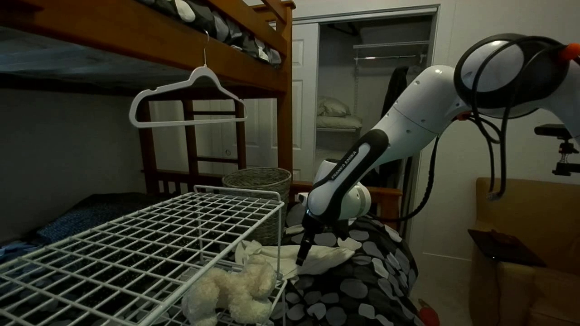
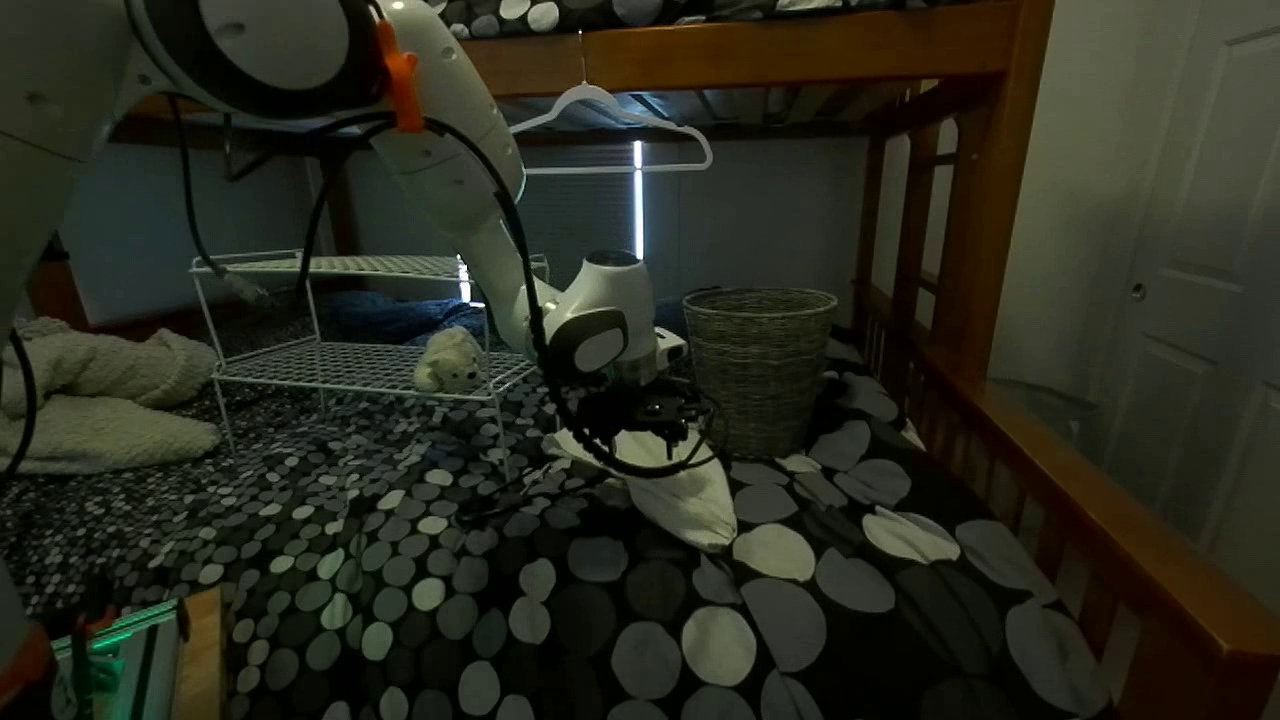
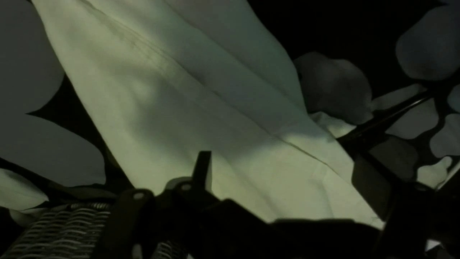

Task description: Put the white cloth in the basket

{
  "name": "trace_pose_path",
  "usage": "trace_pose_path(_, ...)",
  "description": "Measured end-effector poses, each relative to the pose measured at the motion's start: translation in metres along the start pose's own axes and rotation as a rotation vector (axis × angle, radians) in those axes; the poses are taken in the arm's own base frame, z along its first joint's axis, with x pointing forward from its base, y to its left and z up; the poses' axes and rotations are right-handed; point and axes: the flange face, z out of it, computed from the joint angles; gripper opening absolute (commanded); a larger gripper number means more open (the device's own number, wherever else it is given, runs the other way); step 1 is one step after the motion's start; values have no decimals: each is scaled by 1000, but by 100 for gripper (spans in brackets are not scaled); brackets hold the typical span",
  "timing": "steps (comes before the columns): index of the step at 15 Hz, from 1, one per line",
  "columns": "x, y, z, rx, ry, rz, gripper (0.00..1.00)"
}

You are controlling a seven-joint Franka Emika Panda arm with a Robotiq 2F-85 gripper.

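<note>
Claw (image 3: 285, 169), black, jaws apart, over rumpled white cloth (image 3: 172, 100) on dotted bedding (image 2: 590, 640), upright wicker basket (image 2: 765, 380) close by

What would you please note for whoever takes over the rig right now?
Gripper: open, over the cloth; contact unclear.
Cloth: on the bed, outside the basket.
Basket: upright on the bed, near the cloth.
Done: gripper positioned over the cloth, which is not yet gripped.
Left: close on the cloth, lift it, put it in the basket.
</note>
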Motion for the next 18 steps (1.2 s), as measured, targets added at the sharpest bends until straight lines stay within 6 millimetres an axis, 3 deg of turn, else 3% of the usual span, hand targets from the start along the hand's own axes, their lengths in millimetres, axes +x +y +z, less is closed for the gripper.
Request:
trace_pose_path(5,6,5,27,1,44,19,100)
trace_pose_path(6,6,5,33,3,51,23,75)
trace_pose_path(7,6,5,38,3,59,27,73)
trace_pose_path(12,5,5,60,17,74,37,33)
trace_pose_path(16,5,6,61,22,78,50,4)
trace_pose_path(18,6,8,58,17,74,60,0)
